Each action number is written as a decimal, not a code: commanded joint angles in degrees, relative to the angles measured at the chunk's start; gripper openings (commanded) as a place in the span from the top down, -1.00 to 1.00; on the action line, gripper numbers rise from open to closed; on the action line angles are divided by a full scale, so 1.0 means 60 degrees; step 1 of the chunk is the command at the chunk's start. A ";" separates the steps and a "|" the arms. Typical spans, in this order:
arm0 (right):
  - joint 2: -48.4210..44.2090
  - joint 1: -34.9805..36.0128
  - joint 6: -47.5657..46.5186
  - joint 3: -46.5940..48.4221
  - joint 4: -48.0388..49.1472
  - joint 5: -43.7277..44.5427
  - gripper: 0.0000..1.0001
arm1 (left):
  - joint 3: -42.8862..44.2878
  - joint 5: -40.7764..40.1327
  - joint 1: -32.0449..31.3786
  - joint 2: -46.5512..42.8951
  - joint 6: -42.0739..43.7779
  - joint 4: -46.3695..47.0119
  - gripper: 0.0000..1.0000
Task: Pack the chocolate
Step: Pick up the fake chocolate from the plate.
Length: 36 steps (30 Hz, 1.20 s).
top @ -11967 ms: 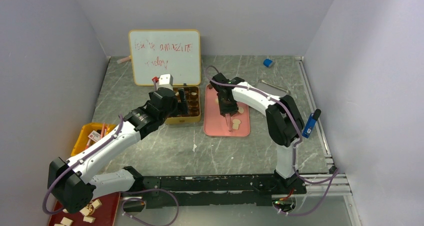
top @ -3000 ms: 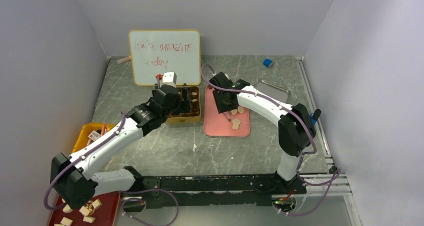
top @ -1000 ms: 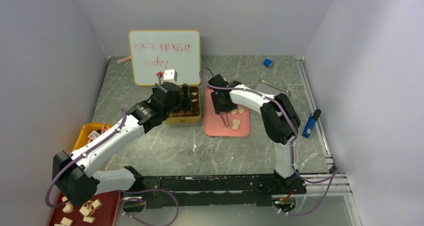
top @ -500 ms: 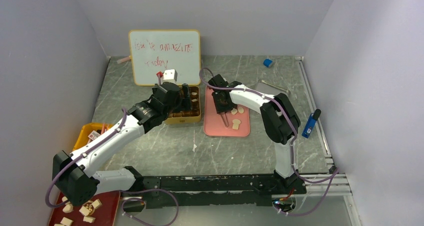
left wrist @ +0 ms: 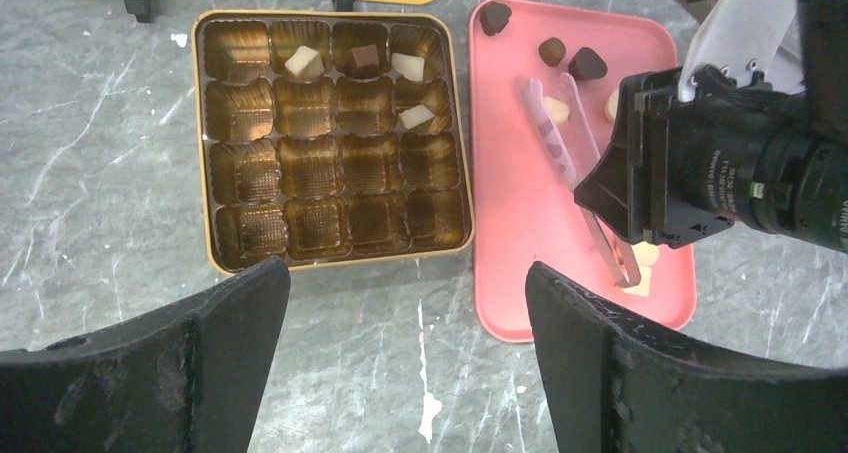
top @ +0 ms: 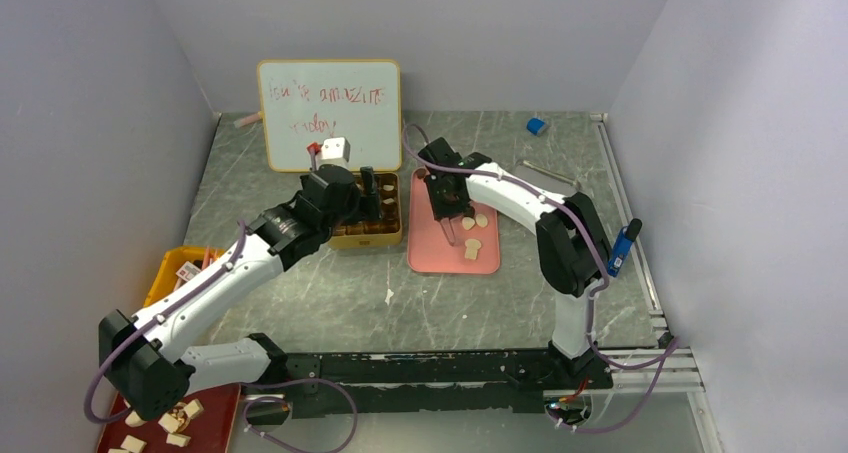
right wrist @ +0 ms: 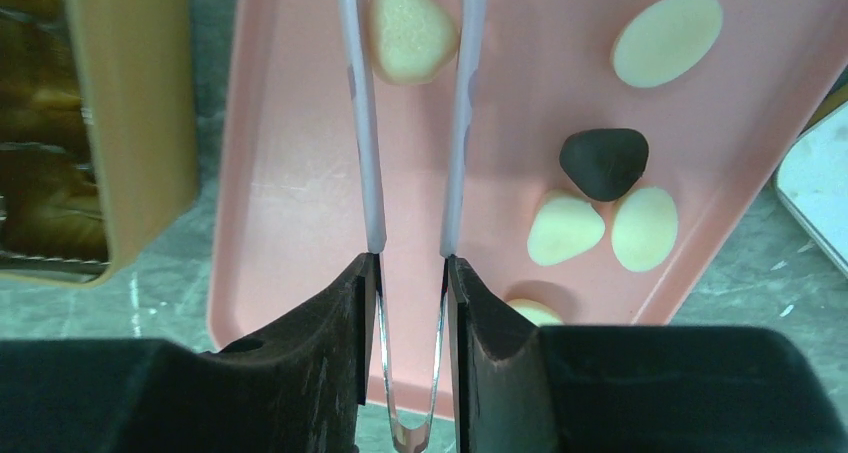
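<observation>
Right end effector [right wrist: 410,269] grips tweezers [right wrist: 358,123]; four chocolates [left wrist: 305,63] boxed.

Red marker handwriting on the whiteboard [top: 329,113] seems to read "You're amazing today"; only "amazing" is reasonably clear.

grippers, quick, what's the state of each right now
Left gripper: open, empty.
Right gripper: shut on tongs, their tips either side of a pale chocolate.
</observation>
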 commanded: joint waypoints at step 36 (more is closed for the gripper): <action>0.1657 0.1802 -0.0545 0.5135 -0.1581 -0.0748 0.94 | -0.0243 -0.0663 -0.0059 -0.1143 -0.0538 -0.0307 -0.85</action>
